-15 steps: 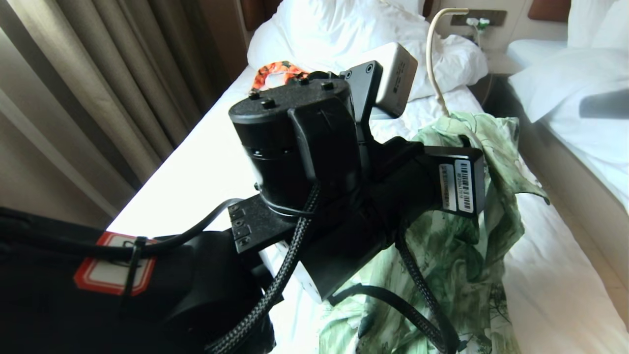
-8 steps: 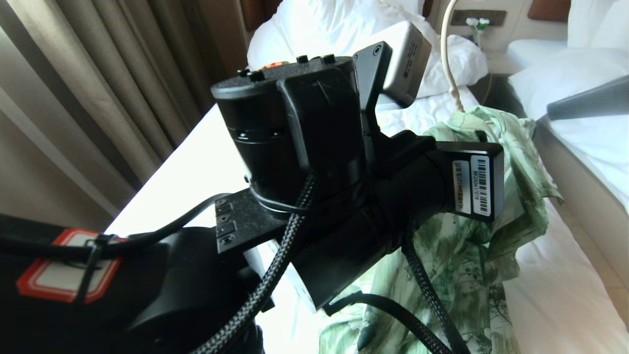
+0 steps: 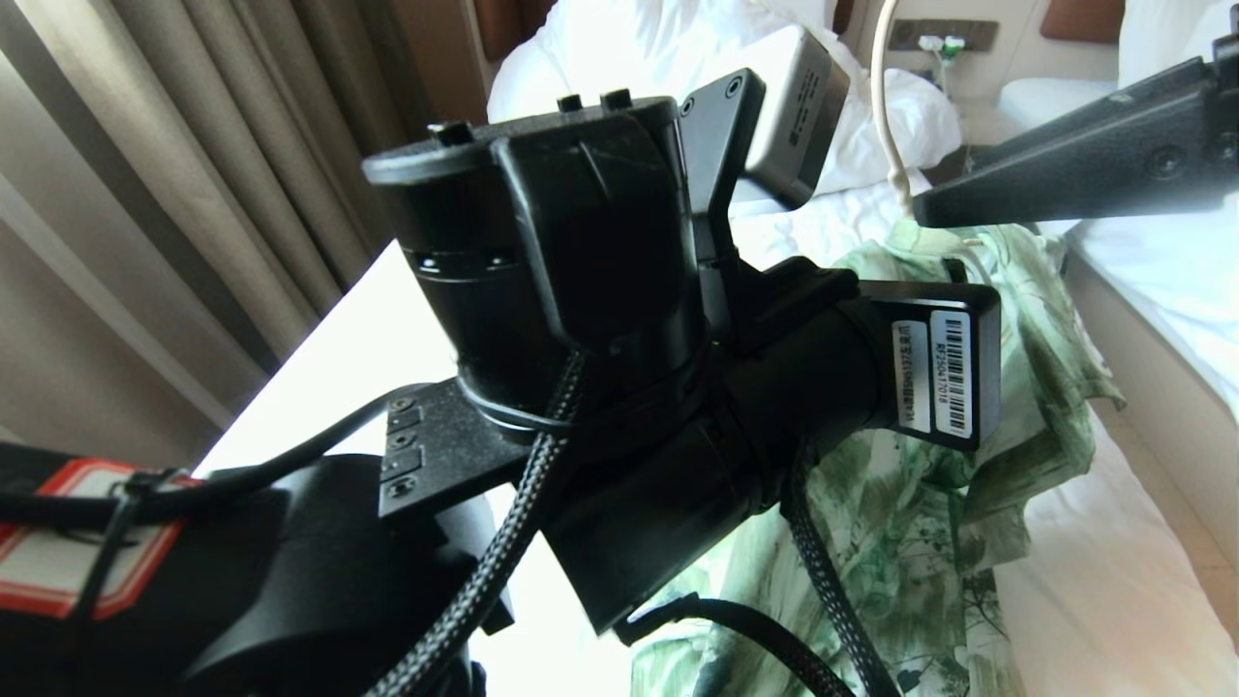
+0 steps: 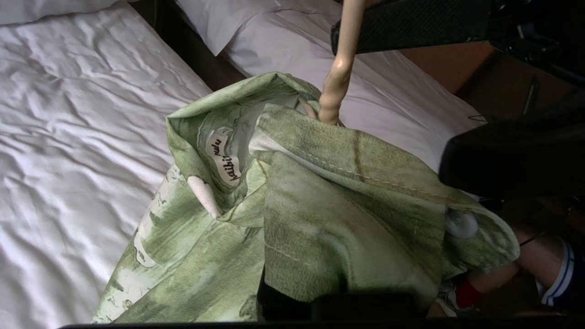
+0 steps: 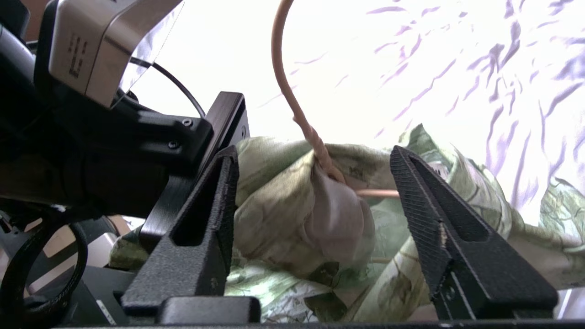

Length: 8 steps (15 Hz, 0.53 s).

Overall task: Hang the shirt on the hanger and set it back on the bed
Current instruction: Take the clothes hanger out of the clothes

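Left arm (image 3: pixel 581 319) raised mid-frame in head view, its gripper shut. Right gripper (image 5: pixel 315 201) reaches in from the right, jaws spread wide.

Beige curtains (image 3: pixel 194 145) left, second white bed (image 3: pixel 1152 261) right, bright daylight.

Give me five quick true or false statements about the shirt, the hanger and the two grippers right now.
1. The right gripper stands open around the shirt's collar. True.
2. The hanger's hook rises out of the collar. True.
3. The shirt is plain blue. False: green and white.
4. The hanger is black. False: cream-coloured.
5. The shirt lies flat on the bed. False: its collar end is raised at the left gripper.
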Tool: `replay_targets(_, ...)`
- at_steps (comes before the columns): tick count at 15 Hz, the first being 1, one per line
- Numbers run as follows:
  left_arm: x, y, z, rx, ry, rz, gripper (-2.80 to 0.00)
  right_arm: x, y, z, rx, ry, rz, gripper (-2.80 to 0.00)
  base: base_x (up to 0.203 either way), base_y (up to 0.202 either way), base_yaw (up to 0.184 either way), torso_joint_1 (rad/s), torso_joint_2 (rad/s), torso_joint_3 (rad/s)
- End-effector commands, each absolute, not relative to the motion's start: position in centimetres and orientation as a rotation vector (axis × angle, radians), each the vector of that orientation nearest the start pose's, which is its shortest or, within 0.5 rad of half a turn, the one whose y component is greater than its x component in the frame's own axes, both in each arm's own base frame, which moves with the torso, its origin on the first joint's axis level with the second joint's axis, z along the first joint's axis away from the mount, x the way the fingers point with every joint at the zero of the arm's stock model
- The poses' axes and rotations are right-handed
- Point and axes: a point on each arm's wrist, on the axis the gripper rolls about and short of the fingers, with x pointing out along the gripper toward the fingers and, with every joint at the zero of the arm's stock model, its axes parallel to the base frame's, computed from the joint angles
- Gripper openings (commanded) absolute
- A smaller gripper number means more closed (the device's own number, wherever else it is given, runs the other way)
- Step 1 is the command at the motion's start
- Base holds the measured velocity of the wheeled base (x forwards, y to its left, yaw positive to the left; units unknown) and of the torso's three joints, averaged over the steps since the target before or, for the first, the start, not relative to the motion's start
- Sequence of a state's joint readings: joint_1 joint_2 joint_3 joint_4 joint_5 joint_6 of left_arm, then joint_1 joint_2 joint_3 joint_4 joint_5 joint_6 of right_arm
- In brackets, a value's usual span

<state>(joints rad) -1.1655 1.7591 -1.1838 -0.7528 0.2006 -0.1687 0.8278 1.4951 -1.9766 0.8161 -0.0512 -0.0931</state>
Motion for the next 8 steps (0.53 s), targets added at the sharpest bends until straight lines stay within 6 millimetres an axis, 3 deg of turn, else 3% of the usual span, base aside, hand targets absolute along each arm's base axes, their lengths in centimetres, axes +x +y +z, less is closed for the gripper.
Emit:
replay_targets(1,13.9,-31.4,28.3,-0.277,-0.065,-0.972,-2.80,13.9,15.3,41.0,-0.243,0.268,0.794,0.00,0.000,0.000,0.000,0.000,0.00,0.000)
replay_targets(3,13.6,-30.9,28.5,-0.259,-0.042,-0.974,-2.80,14.1,15.6,40.6,-0.258,0.274,0.797,0.00,0.000,0.000,0.000,0.000,0.00,0.000)
replay_targets(4,13.6,-30.6,28.8,-0.266,-0.042,-0.974,-2.80,14.3,15.8,40.4,-0.280,0.271,0.801,-2.80,0.000,0.000,0.000,0.000,0.00,0.000)
replay_targets(8,13.4,-30.3,29.2,-0.282,-0.044,-0.975,-2.80,14.8,17.4,40.0,-0.273,0.241,0.829,-2.80,0.000,0.000,0.000,0.000,0.00,0.000)
